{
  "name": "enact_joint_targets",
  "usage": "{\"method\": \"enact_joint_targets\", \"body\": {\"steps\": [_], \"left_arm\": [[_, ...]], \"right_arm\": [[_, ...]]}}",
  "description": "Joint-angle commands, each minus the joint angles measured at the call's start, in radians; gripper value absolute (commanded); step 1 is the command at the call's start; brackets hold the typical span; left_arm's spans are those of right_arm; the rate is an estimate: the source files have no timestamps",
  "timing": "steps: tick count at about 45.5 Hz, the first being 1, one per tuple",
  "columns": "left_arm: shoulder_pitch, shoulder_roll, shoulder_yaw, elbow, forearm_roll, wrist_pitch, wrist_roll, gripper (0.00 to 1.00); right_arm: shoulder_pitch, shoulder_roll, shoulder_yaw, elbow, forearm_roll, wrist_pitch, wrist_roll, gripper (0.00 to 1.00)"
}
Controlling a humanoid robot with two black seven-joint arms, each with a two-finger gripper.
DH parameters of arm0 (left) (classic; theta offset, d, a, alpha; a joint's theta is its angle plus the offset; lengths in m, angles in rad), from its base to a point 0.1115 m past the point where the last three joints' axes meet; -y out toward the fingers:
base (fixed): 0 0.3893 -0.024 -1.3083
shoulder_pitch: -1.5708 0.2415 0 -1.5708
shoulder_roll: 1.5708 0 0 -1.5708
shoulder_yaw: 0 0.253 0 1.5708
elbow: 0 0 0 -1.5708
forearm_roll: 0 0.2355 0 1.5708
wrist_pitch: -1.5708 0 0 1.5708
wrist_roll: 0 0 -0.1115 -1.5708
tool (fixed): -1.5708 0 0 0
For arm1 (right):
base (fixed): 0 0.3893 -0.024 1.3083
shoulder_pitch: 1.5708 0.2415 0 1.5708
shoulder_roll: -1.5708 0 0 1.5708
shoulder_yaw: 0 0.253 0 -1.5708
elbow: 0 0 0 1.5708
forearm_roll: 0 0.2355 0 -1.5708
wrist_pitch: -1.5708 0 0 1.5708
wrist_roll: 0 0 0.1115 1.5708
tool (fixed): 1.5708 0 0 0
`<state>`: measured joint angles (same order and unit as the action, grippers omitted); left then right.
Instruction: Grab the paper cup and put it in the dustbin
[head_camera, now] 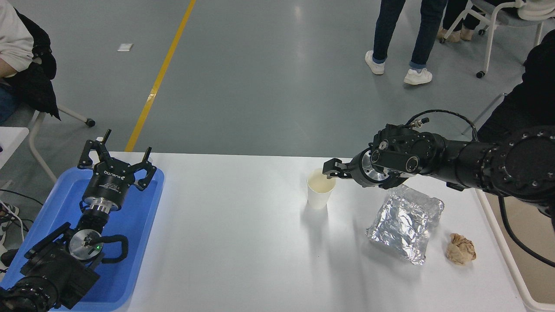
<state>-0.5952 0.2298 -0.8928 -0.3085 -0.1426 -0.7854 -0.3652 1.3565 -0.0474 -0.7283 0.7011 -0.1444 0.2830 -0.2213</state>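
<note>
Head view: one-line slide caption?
Right tool reaches the paper cup rim beside the foil container; left tool parked over blue tray.

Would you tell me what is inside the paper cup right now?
The paper cup shows only its cream inside. The right gripper covers the rim's far right edge, so that corner is hidden.
</note>
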Motion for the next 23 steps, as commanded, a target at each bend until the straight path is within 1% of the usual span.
{"method": "enact_joint_targets", "body": {"steps": [1, 15, 23], "left_arm": [[0.0, 0.0, 0.0, 0.0, 0.0, 0.0, 0.0, 1.0], [0.0, 0.0, 0.0, 0.0, 0.0, 0.0, 0.0, 1.0], [0.0, 0.0, 0.0, 0.0, 0.0, 0.0, 0.0, 1.0]], "right_arm": [[-0.03, 0.006, 0.012, -0.012, -0.001, -0.016, 0.0, 1.0], [-0.019, 0.023, 0.018, -0.014, -0.001, -0.024, 0.0, 1.0], [-0.048, 0.047, 0.018, -0.06, -0.001, -0.039, 0.0, 1.0]]}}
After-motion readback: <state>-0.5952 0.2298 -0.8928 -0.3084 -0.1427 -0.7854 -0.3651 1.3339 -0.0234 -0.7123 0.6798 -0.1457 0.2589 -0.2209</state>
